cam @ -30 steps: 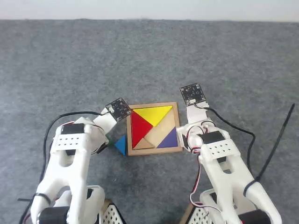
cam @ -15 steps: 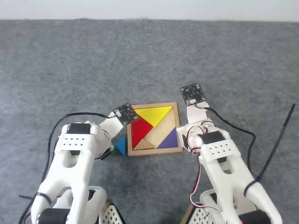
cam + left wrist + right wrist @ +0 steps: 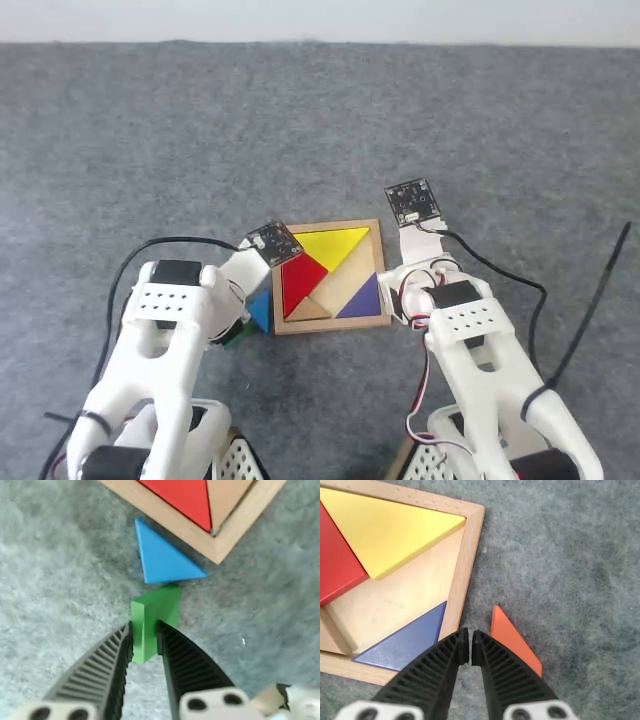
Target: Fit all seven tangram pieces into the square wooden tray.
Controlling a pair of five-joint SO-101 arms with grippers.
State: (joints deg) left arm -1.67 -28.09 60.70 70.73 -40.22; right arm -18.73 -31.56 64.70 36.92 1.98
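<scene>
You had the left claw [image 3: 144, 628] clamped on the green piece [image 3: 155, 609], which stood on edge on the surface [image 3: 50, 555] just beside the blue triangle [image 3: 162, 560], off a corner of the tray [image 3: 237, 520]. The right claw [image 3: 470, 635] sat closed on nothing just beside the orange triangle [image 3: 511, 637]. With red [image 3: 335, 575], yellow [image 3: 385, 525] and purple [image 3: 405, 637] already seated, I judged you were picking up green; the next move called for lifting it over the rim and laying it flat in a bare gap.

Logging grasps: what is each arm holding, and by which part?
Left jaws clamp the green piece across its two flat faces, at one end; right jaws hold nothing.
</scene>
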